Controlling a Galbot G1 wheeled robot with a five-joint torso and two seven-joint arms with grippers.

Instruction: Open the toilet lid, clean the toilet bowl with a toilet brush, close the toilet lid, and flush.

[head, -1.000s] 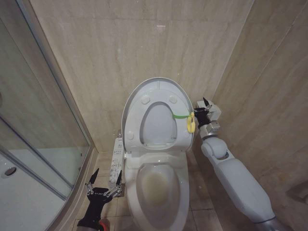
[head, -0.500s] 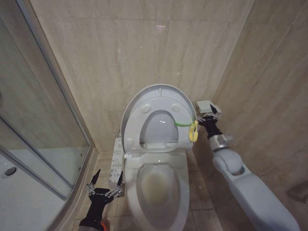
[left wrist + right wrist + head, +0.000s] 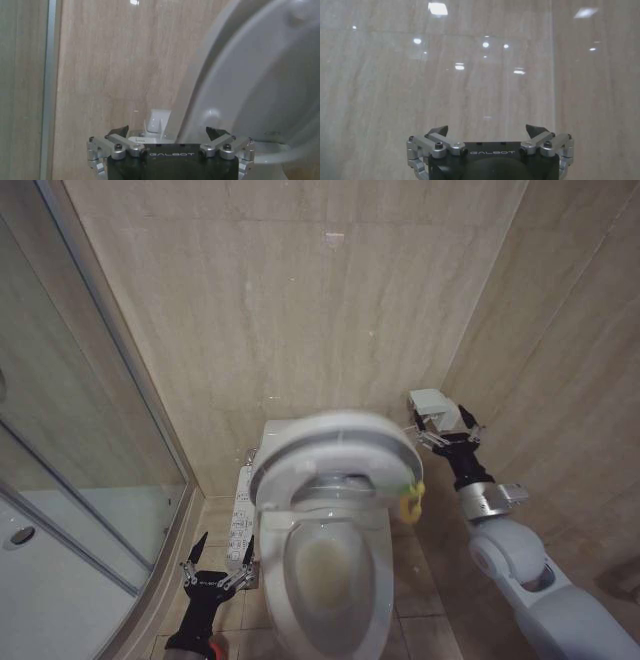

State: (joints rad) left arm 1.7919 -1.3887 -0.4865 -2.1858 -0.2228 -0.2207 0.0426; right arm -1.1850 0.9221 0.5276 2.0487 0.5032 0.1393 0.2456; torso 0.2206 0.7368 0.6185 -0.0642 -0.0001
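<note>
Hanging half-lowered over the toilet bowl (image 3: 322, 565) with nothing holding it, the toilet lid (image 3: 333, 445) may slam onto the seat, since the right gripper (image 3: 447, 432) beside it and the low left gripper (image 3: 217, 565) both have fingers spread, empty.

The toilet lid (image 3: 335, 442) hangs tilted over the toilet bowl (image 3: 325, 565). The left hand (image 3: 217, 563) sits low to the bowl's left, the right hand (image 3: 447, 428) beside the lid's right.
</note>
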